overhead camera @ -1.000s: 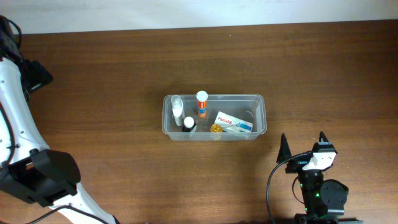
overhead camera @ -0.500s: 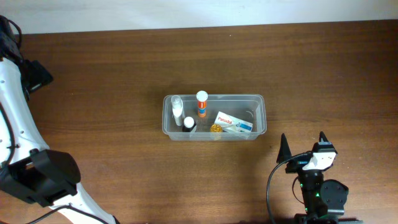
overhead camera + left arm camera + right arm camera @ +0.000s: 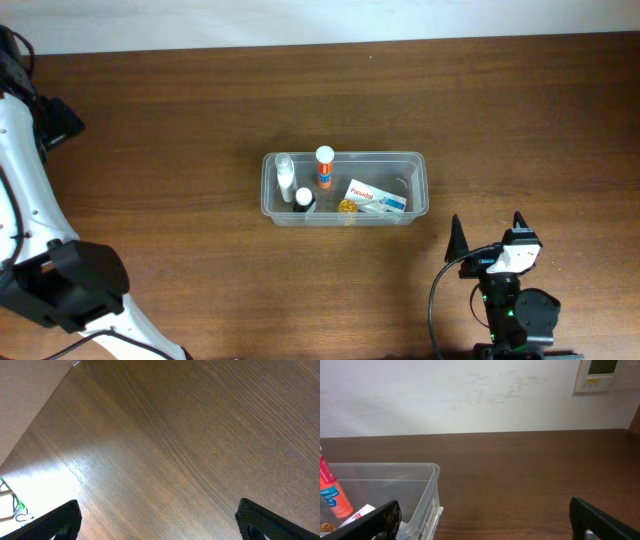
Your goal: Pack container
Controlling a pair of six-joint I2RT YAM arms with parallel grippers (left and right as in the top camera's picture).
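The container (image 3: pixel 412 160), a clear rectangular tub, sits mid-table. Inside it are an orange tube with a white cap (image 3: pixel 324 167), a clear bottle (image 3: pixel 285 173), a small dark bottle (image 3: pixel 304 197), a gold round item (image 3: pixel 347 206) and a white Panadol box (image 3: pixel 376 197). My right gripper (image 3: pixel 487 228) hovers open near the front edge, right of the tub and a little short of it. In the right wrist view the right gripper (image 3: pixel 485 510) is empty, with the container's corner (image 3: pixel 431 485) beside its left finger. My left gripper (image 3: pixel 159 512) is open over bare wood at the far left, holding nothing.
The left arm's white body (image 3: pixel 30 200) runs along the table's left side. The table's edge (image 3: pixel 50 395) crosses the upper left of the left wrist view. A white wall with a panel (image 3: pixel 600 375) stands behind the table's far edge.
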